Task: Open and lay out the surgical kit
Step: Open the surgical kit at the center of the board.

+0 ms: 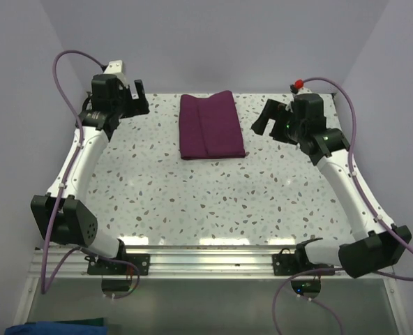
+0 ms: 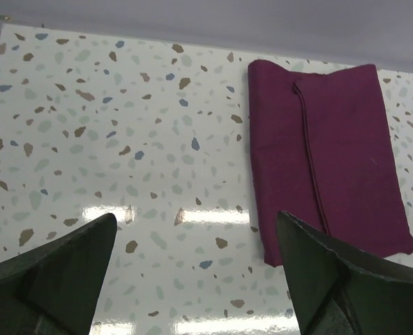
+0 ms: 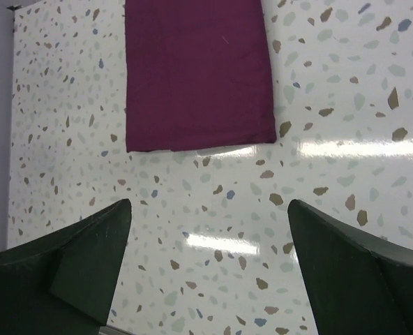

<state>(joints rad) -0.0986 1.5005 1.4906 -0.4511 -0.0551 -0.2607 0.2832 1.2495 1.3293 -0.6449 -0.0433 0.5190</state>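
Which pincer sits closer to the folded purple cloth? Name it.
The right pincer: from above it hangs just right of the cloth; the left pincer sits farther off on the other side.

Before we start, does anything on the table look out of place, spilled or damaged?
Nothing stands out. The cloth wrap lies folded on the table; left fingers and right fingers are open, clear of it.

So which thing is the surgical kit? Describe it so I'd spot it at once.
Look at the pale speckled table. Near its far edge, midway across, lies the surgical kit, a flat folded rectangle of cloth. It is the only dark purple-maroon thing there, wrapped shut, with a fold line running down it.
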